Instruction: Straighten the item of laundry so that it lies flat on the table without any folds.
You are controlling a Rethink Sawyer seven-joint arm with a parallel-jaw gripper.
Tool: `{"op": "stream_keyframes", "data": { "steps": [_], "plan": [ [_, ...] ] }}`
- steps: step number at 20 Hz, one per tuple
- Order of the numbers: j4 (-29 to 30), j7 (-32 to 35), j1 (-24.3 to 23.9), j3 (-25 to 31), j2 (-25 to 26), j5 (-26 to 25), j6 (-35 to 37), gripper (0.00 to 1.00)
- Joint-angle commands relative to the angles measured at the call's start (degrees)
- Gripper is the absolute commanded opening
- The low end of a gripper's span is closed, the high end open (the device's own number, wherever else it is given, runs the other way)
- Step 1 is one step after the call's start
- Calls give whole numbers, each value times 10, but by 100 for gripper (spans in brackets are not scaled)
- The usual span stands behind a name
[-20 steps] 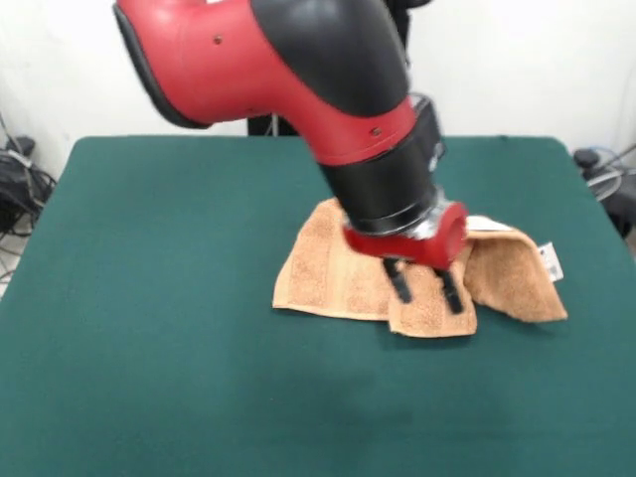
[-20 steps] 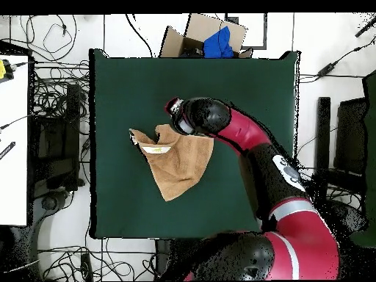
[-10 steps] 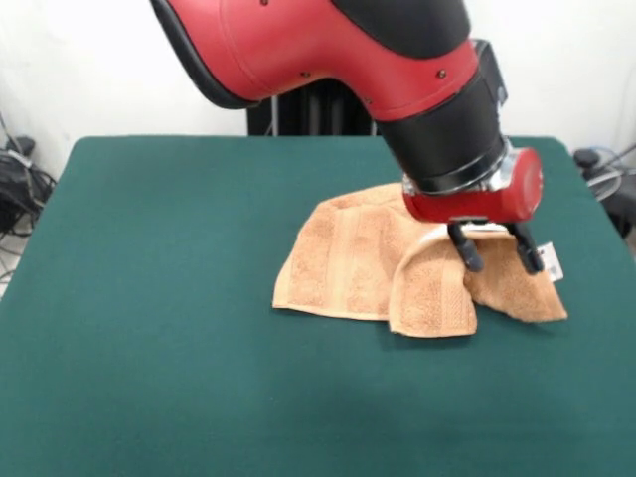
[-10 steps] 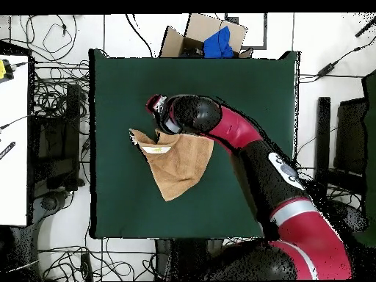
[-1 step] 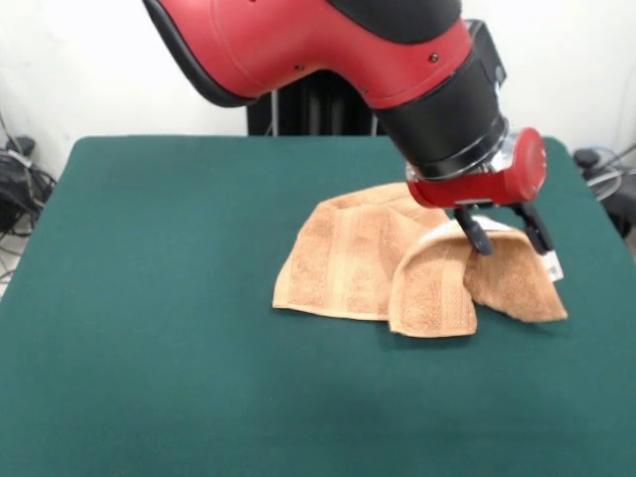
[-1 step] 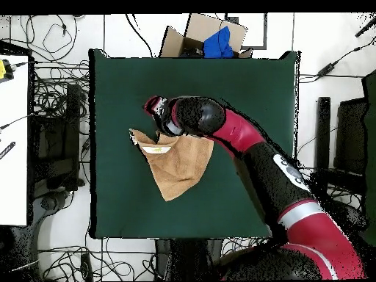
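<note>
Beside the rumpled towel [image 5: 397, 268], the end effector [image 5: 507, 235] hangs tilted, fingers apart.

cardboard box [image 6: 192, 35], blue cloth [image 6: 218, 42], floor cables [image 6: 55, 88]

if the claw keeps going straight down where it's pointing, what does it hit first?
Most likely the bare table: the open claw points down past the towel's edge, near the white tag. Depth is unclear.
</note>
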Motion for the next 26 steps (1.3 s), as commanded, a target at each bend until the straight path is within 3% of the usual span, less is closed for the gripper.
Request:
{"op": "stream_keyframes", "data": {
  "steps": [1,15,26],
  "plan": [
    [25,-61,1,34,5,-38,60,100],
    [25,-23,14,-8,-8,-62,60,100],
    [31,-38,-13,-5,3,-73,61,100]
  ]
}}
